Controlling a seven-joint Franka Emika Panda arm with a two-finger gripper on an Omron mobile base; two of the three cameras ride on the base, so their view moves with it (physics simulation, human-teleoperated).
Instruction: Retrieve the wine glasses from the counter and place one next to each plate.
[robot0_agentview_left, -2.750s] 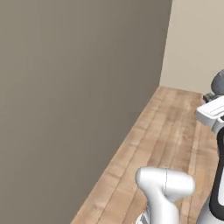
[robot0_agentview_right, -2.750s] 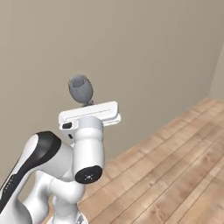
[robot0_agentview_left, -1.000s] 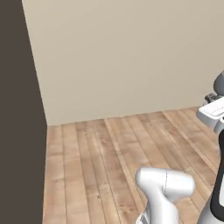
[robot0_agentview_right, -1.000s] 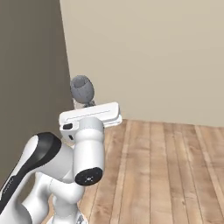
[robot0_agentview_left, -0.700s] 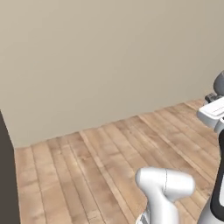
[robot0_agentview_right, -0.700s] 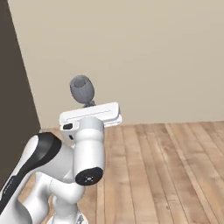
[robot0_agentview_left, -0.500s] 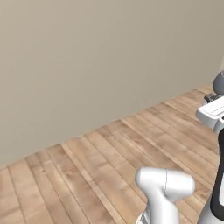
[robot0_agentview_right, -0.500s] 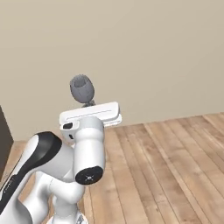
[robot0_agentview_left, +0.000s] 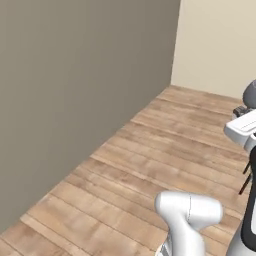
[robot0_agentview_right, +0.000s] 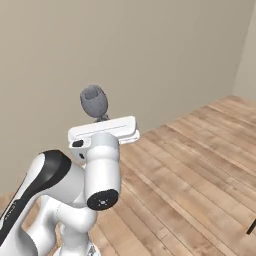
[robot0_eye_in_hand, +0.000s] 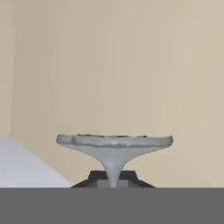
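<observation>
My gripper (robot0_agentview_right: 102, 120) is shut on the stem of one of the wine glasses (robot0_agentview_right: 94, 101), a grey-tinted glass held upright above the white hand. The same wine glass (robot0_agentview_left: 251, 93) shows at the right edge of the left base view. In the hand view its stem rises from between my gripper's (robot0_eye_in_hand: 113, 180) dark fingertips and flares into a wide grey round shape (robot0_eye_in_hand: 114, 143). The counter and the plates are out of view.
A grey-beige wall (robot0_agentview_left: 75, 90) runs along the left and meets a paler wall (robot0_agentview_left: 220, 45) at a corner. Wooden plank floor (robot0_agentview_right: 200, 175) spreads ahead. Thin dark legs (robot0_agentview_left: 245, 181) of some furniture poke in at the right.
The whole scene has swung across both base views, so the base has turned; a wall corner has come into sight. The hand still holds the glass the same way.
</observation>
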